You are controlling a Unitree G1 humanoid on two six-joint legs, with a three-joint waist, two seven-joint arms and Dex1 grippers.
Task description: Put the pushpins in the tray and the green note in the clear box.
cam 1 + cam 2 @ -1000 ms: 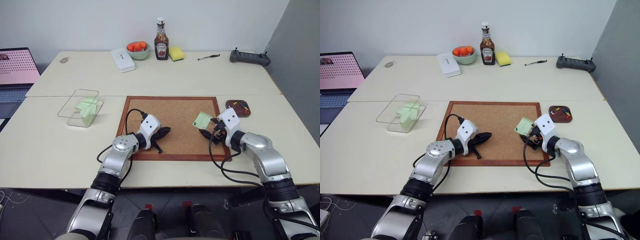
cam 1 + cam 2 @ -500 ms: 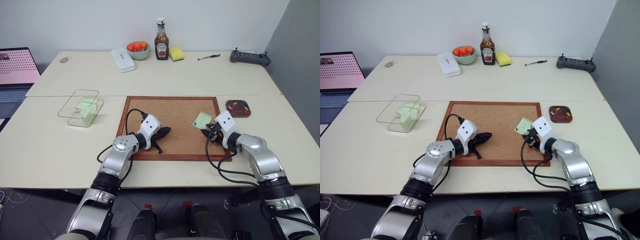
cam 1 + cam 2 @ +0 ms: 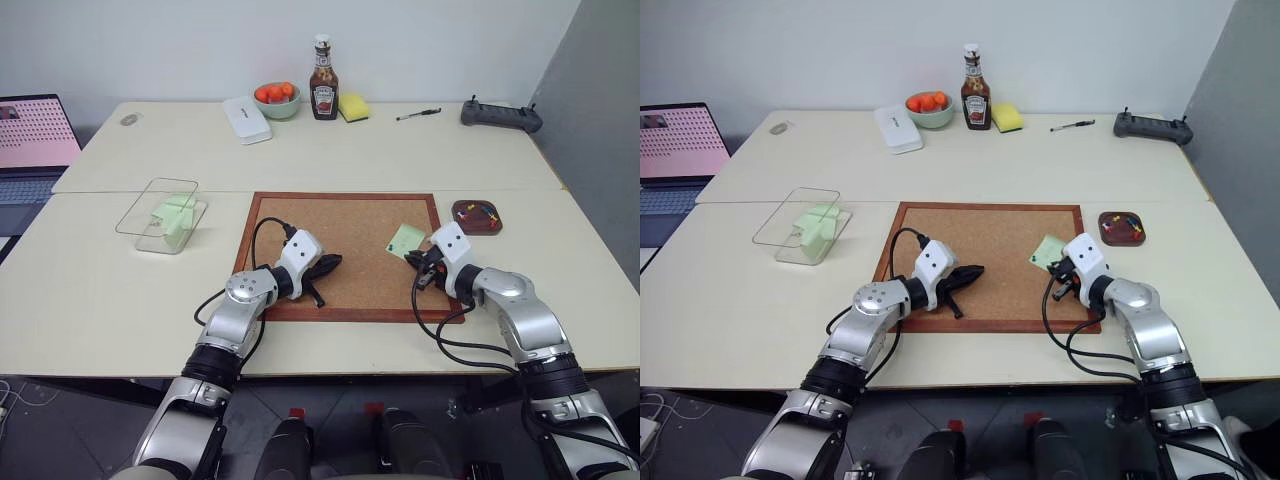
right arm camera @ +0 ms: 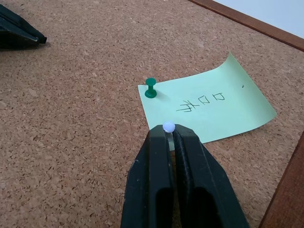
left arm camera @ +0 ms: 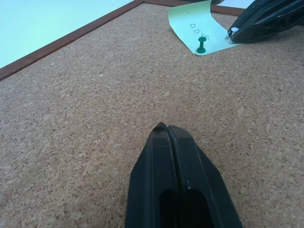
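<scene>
The green note (image 4: 209,107) lies on the corkboard (image 3: 340,240) near its right edge, with handwriting on it. A green pushpin (image 4: 151,88) stands in one corner. At the note's near corner, my right gripper (image 4: 168,130) is shut on a white-headed pushpin (image 4: 168,126). My left gripper (image 3: 322,268) rests shut and empty on the cork, well left of the note. The tray (image 3: 456,212) sits just right of the board with several pins in it. The clear box (image 3: 150,240) stands to the left of the board with green paper inside.
Along the table's far edge stand a ketchup bottle (image 3: 322,80), a bowl of oranges (image 3: 276,98), a white case (image 3: 246,119), a yellow sponge (image 3: 352,106), a pen (image 3: 417,114) and a controller (image 3: 500,114). A laptop (image 3: 35,135) is at far left.
My right gripper's fingers have gone from open to shut on the white pushpin at the note's corner. The left arm has not moved.
</scene>
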